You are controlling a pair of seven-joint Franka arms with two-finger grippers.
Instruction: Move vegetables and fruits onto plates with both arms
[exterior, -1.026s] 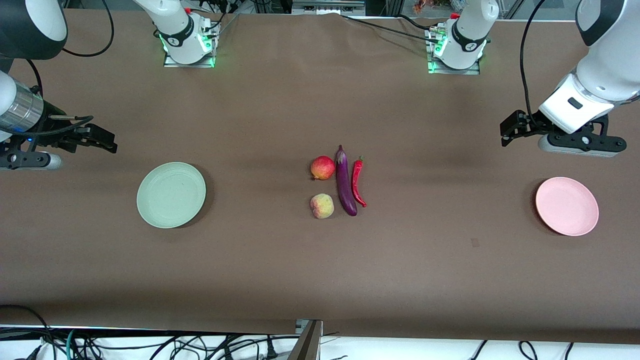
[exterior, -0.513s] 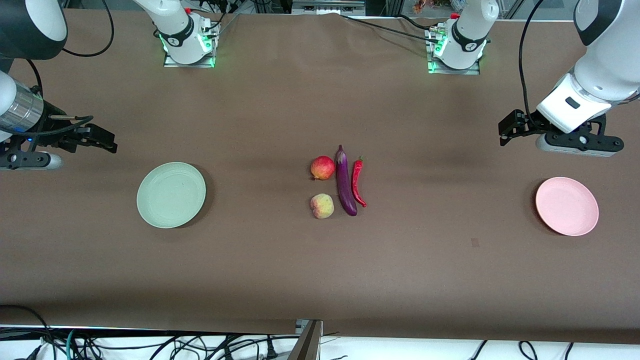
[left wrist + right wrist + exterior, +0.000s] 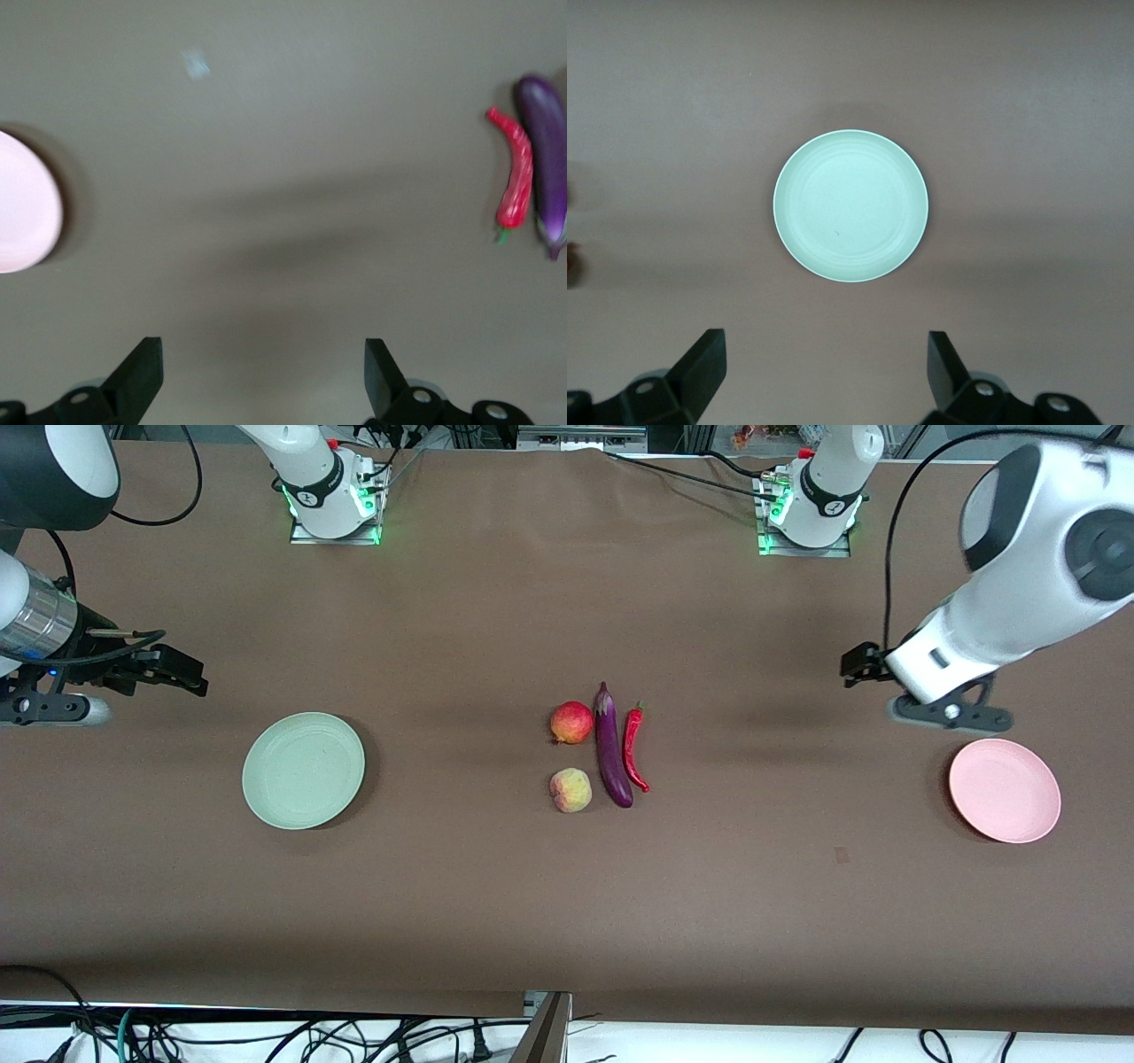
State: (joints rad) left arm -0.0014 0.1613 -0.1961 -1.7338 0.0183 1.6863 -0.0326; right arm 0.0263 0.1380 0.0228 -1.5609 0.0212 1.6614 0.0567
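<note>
A brown cloth-covered table (image 3: 496,903) carried a red-orange fruit (image 3: 571,722), a peach (image 3: 570,790), a purple eggplant (image 3: 611,746) and a red chili pepper (image 3: 633,747) clustered at its centre. The green plate (image 3: 303,770) lay toward the right arm's end, the pink plate (image 3: 1005,789) toward the left arm's. The left gripper (image 3: 263,376) and right gripper (image 3: 826,372) hung over bare cloth, fingers spread wide and empty. Cables (image 3: 266,1036) trailed along the table's near edge.

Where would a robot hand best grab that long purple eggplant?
Probably around its middle, coming straight down from above, fingers closing across its narrow width. The eggplant lies flat, with the chili and the red fruit close beside it, so space for the fingers looks tight.
</note>
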